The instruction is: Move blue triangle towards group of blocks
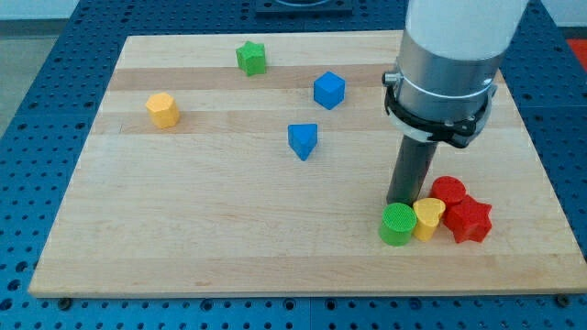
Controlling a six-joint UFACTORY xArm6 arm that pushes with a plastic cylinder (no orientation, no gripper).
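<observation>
Camera view: small blue plastic triangle block [303, 140] sits mid wooden desk [183, 238], well apart from the group at 4 o'clock. My tip [400, 202] touches the green cylinder [398, 224] there. No gripper fitted. Block likely light, rigid, slippery; push from its 10 o'clock face.

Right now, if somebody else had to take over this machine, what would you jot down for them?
My tip is down on the board, just above the green cylinder in the view, touching nothing I can confirm.
Blue triangle sits mid-board, well apart from the group at the lower right: green cylinder, yellow block, red blocks.
Done: nothing visible; the triangle is far from the group.
Left: get the tip to the triangle's upper-left side, then push it down and right to the group.
</observation>
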